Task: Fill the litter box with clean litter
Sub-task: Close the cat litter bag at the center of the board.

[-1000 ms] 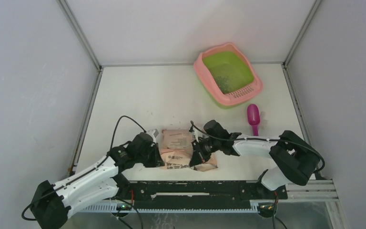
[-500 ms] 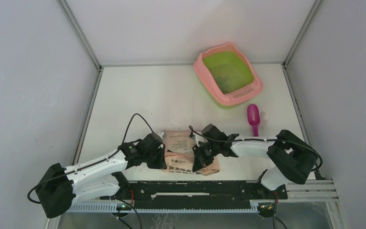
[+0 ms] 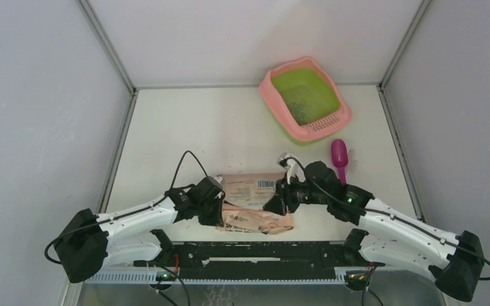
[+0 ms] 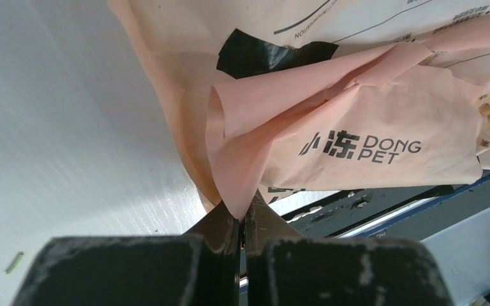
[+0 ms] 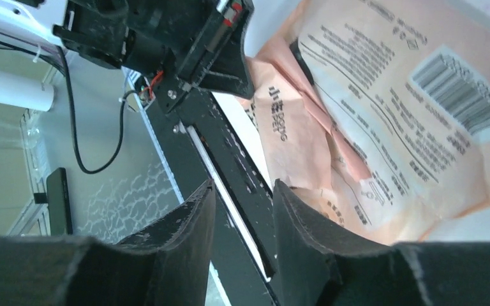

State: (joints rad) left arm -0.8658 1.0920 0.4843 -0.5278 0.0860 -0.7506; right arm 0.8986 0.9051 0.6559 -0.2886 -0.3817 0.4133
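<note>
On the crumpled peach-pink printed plastic bag [image 4: 383, 115] you can read a black brand mark [image 4: 360, 146] in the left wrist view: two Chinese characters followed by "DONG PET" in Latin capitals. The right wrist view shows you the same mark turned sideways. The bag's flat panel carries a black barcode [image 5: 459, 89] and blocks of fine print, all too small for you to make out.
</note>
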